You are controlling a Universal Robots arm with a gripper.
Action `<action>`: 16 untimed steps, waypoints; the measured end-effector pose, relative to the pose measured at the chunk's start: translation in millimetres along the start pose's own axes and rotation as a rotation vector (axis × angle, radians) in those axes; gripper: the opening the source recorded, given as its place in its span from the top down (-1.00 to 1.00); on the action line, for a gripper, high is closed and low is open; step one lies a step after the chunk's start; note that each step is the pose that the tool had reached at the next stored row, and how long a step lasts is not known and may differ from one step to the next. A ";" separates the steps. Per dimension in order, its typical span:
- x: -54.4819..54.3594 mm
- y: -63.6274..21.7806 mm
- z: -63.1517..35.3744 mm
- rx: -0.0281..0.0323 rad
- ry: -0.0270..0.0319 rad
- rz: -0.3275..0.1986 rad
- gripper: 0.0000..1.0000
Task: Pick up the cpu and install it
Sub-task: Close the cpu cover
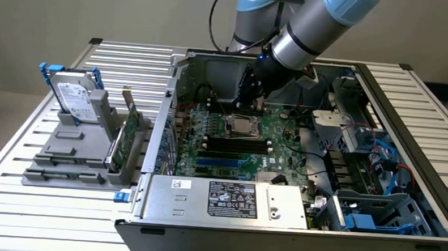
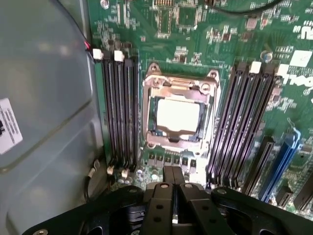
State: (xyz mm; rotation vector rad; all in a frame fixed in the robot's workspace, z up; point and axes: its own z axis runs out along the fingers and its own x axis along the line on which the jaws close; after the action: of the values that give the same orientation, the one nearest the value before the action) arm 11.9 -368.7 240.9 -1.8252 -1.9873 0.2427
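- The hand (image 2: pixel 172 172) has its two fingers pressed together, holding nothing, and hovers just beside the socket.
- The cpu (image 2: pixel 177 115) lies flat inside the socket frame (image 2: pixel 210 88), silver top up, between two banks of black memory slots (image 2: pixel 120 112).
- It is probably light, stiff and thin. The smooth metal top looks slippery and the contact side is likely fragile, so the pale rim at two opposite edges seems the safest hold.
- White lettering at the edge of the green motherboard (image 2: pixel 195 29) is cut off and unreadable.
- In the exterior view the power supply (image 1: pixel 228 202), at six o'clock of the cpu, carries a black-and-white label too small to read.
- A hard drive (image 1: pixel 75 99) with a white label stands at nine o'clock on the slatted surface (image 1: pixel 54 209).
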 end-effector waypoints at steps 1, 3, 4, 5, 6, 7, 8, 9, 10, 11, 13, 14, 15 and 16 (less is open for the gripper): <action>0.2 -3.6 1.8 0.0007 0.0002 0.000 0.79; 0.9 -11.6 5.5 0.0008 -0.0001 0.000 0.79; 1.1 -15.1 7.1 0.0008 0.0000 0.000 0.79; 1.3 -17.8 8.5 0.0007 0.0000 0.000 0.79; 1.5 -19.6 9.3 0.0008 -0.0004 -0.001 0.79; 1.6 -20.7 9.8 0.0001 -0.0017 -0.002 0.79; 1.8 -21.5 10.1 -0.0032 -0.0038 -0.003 0.79; 1.9 -21.7 10.3 -0.0096 -0.0063 -0.005 0.79; 1.9 -21.7 10.3 -0.0193 -0.0092 -0.009 0.79; 1.9 -21.7 10.3 -0.0306 -0.0127 -0.014 0.79; 2.0 -21.9 10.4 -0.0560 -0.0191 -0.021 0.79; 2.3 -22.6 10.8 -0.0684 -0.0224 -0.023 0.79; 2.7 -24.1 11.7 -0.0755 -0.0249 -0.024 0.79; 3.0 -25.7 12.8 -0.0793 -0.0267 -0.024 0.79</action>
State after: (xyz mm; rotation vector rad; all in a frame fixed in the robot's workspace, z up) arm -16.9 -366.8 240.6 -1.8546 -2.0630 0.1844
